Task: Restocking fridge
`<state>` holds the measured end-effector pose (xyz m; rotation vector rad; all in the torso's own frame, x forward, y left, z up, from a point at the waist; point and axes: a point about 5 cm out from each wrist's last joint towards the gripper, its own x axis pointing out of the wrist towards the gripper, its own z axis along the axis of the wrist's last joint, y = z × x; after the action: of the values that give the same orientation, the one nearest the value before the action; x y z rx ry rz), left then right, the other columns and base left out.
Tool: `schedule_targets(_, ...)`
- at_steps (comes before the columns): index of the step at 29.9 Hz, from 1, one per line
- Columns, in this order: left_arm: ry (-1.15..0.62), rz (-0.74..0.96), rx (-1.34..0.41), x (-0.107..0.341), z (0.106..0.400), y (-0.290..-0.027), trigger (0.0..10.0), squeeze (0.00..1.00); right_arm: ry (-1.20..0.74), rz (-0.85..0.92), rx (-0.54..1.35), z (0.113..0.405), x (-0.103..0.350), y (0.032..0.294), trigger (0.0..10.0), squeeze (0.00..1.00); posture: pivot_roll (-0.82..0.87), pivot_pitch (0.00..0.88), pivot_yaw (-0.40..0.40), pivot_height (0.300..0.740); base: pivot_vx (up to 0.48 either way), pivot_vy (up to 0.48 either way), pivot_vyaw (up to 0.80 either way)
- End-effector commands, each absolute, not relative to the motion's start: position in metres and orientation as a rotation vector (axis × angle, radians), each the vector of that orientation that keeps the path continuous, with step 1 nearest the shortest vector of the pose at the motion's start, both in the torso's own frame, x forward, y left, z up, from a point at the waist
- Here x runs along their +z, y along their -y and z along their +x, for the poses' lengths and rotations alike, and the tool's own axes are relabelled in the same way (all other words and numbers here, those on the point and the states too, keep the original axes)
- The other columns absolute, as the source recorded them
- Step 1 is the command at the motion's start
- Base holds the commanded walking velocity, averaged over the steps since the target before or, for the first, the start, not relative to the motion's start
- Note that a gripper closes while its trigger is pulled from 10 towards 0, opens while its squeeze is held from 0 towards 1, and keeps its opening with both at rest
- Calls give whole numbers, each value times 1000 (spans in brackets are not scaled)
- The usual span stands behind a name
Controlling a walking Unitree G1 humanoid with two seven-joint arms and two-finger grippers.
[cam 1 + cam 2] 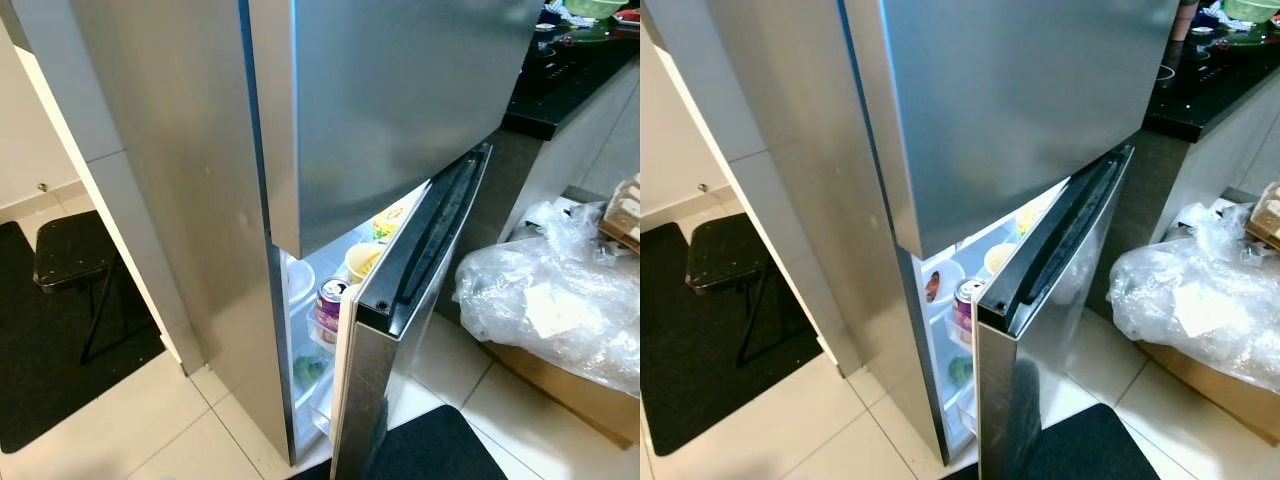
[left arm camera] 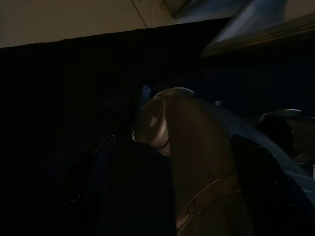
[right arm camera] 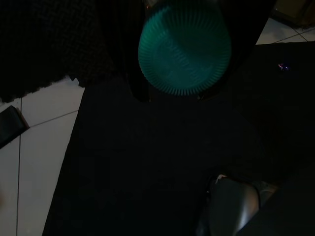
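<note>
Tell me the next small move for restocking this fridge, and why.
Probably swing the lower fridge door wider first. It stands only partly open, so the gap to the lit shelves, with a can and a bowl, looks narrow. The right gripper seems to hold a teal ribbed item low over the dark mat.

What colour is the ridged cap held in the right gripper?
Teal green; the round ridged cap shows best in the right wrist view, between the black fingers.
</note>
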<state>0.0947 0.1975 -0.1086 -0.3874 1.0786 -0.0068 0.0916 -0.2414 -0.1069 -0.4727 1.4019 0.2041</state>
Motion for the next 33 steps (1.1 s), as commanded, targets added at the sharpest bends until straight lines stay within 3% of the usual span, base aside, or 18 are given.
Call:
schedule_targets(1, -1095, -387, 2, -110, 91, -196, 10000, 0, -1403, -482, 199, 91, -106, 244, 10000, 0, -54, 0, -16, 740, -334, 0, 0)
schedule_targets(18, -1037, -348, -18, -103, 113, -204, 10000, 0, -1335, -430, 57, 113, -95, 264, 10000, 0, -48, 0, -8, 740, -344, 0, 0)
schedule_targets(27, -959, -326, -12, -92, 140, -215, 10000, 0, -1322, -485, 205, 119, -101, 238, 10000, 0, -33, 31, -38, 740, -359, 0, 0)
schedule_targets(28, -948, -326, 10, -91, 143, -218, 10000, 0, -1322, -504, 227, 118, -101, 236, 10000, 0, -30, 0, -40, 740, -412, 0, 0)
schedule_targets(33, -926, -386, 79, -91, 141, -222, 10000, 0, -1354, -498, 232, 108, -104, 236, 10000, 0, -33, 7, -24, 740, -214, 0, 0)
